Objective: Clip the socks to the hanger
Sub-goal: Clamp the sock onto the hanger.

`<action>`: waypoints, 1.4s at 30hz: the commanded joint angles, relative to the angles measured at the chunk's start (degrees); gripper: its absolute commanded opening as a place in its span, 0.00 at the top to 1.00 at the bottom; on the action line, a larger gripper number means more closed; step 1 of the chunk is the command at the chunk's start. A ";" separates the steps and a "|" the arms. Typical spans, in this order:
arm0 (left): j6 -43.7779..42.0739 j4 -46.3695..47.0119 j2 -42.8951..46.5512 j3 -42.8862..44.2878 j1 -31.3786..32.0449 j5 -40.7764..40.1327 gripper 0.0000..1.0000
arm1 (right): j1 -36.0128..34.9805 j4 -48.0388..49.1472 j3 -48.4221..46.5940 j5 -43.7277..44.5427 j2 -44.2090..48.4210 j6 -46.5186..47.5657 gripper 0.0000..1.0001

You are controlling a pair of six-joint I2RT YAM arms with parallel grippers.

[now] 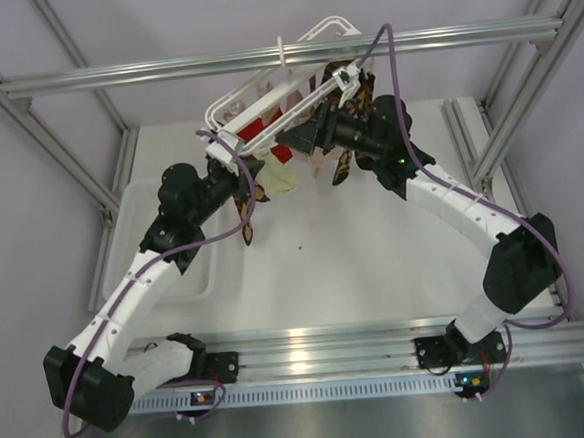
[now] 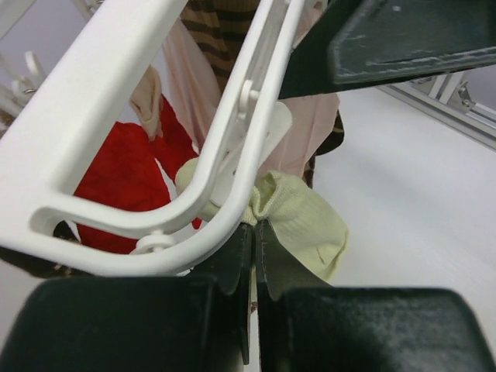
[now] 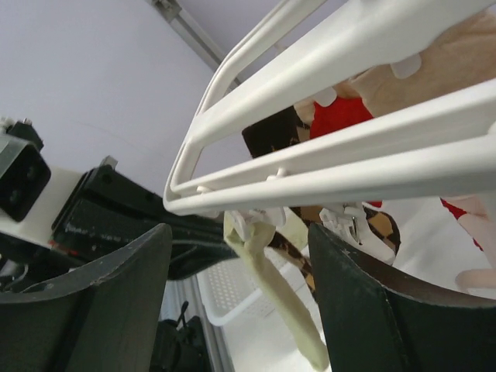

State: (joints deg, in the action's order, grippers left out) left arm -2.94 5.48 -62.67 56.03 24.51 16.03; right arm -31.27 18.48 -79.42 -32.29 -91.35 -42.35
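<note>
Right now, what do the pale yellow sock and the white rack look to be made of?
The sock looks like soft knitted fabric, matte, with fine ribbing and folds. The rack seems moulded plastic, smooth, faintly glossy, with rounded edges.

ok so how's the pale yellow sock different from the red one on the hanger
Colour: the pale yellow sock is a light cream-green, while the red sock is bright red. Position: the pale yellow sock hangs at the corner of the hanger, right at the tips of the left gripper. The red sock hangs further in under the frame, away from that gripper. Both are soft fabric dangling below the same white frame.
</note>
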 commanded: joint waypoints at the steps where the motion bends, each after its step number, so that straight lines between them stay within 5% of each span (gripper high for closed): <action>1: 0.13 -1.16 2.38 1.71 -0.61 -2.32 1.00 | 0.86 0.42 2.16 -2.24 4.51 4.28 0.30; 7: -0.05 -3.10 3.87 1.71 -2.10 -2.94 1.00 | 0.77 -0.20 7.08 -4.00 9.70 7.98 0.31; 11: 0.39 -4.33 4.49 1.45 -3.85 -1.80 1.00 | 0.77 -0.29 10.85 -7.08 13.29 8.16 0.52; 14: 0.83 -5.12 4.49 1.89 -4.82 -0.57 1.00 | 0.77 0.59 14.28 -6.38 16.19 8.07 0.55; 22: 1.09 -5.21 4.67 1.89 -5.26 -1.09 1.00 | 0.86 -0.38 14.38 -1.28 19.37 14.31 0.47; 34: 2.32 -8.46 7.92 1.54 -5.70 0.31 0.94 | 0.68 3.93 5.24 2.85 10.67 16.16 0.40; 42: 1.89 -9.08 7.04 2.24 -5.79 3.21 0.78 | -1.16 5.77 0.41 3.82 5.13 15.28 0.35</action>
State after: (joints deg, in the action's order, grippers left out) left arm -1.43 -3.70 -55.66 56.05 19.05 17.28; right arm -31.44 20.16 -75.53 -29.23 -85.12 -27.40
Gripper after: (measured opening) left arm 0.205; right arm 0.644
